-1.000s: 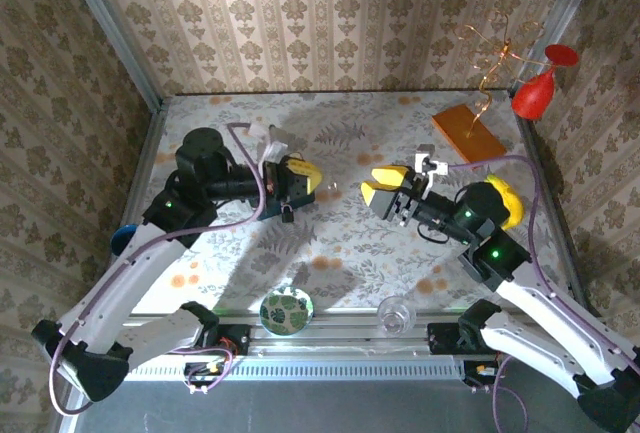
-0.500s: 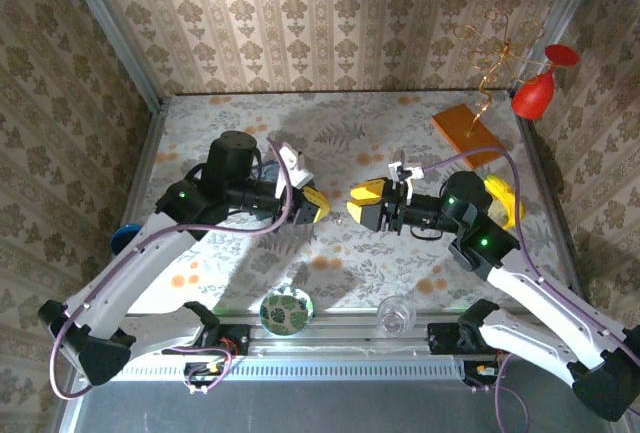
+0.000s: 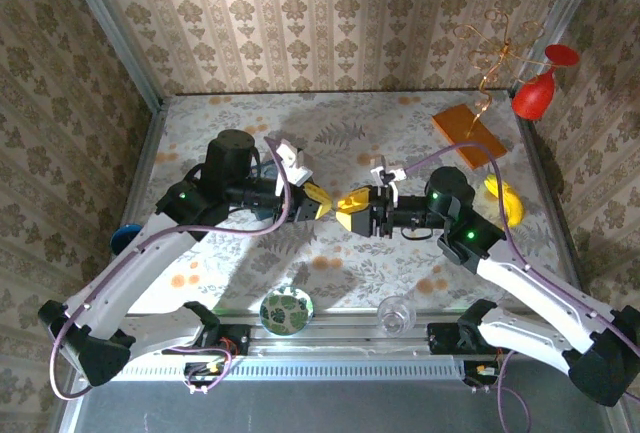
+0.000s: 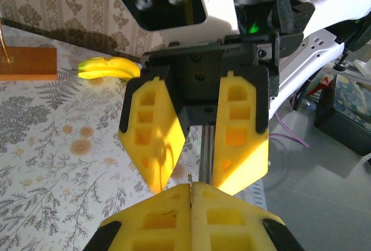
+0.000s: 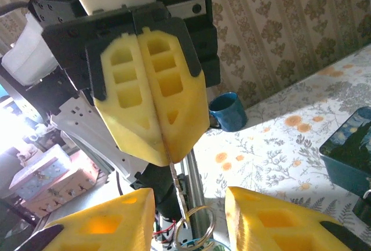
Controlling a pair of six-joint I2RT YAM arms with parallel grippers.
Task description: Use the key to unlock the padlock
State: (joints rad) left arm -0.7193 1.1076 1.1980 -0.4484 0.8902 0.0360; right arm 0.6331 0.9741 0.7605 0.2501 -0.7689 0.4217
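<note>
My left gripper [image 3: 326, 203] is shut on the key [image 5: 177, 190], a thin metal sliver that sticks out of its pressed yellow fingertips with a wire ring [image 5: 195, 225] on its end. In the left wrist view only the key's tip [image 4: 189, 177] pokes out above my left gripper [image 4: 191, 187]. My right gripper [image 5: 188, 204] faces it tip to tip in mid-air above the table. Its jaws stand open on either side of the key and ring, with a gap on both sides. The padlock is out of view.
A blue painted box [image 5: 348, 146] and a blue mug [image 5: 229, 112] sit on the flowered table [image 3: 400, 253]. A banana [image 4: 110, 67], an orange board [image 3: 468, 133] and a red goblet [image 3: 535, 93] are at the back right. A green plate [image 3: 286, 310] and a glass [image 3: 397, 315] stand at the near edge.
My right gripper has travelled left to meet the left gripper, and its jaws have narrowed. The left arm swung right at first, then held still with its fingers shut.
</note>
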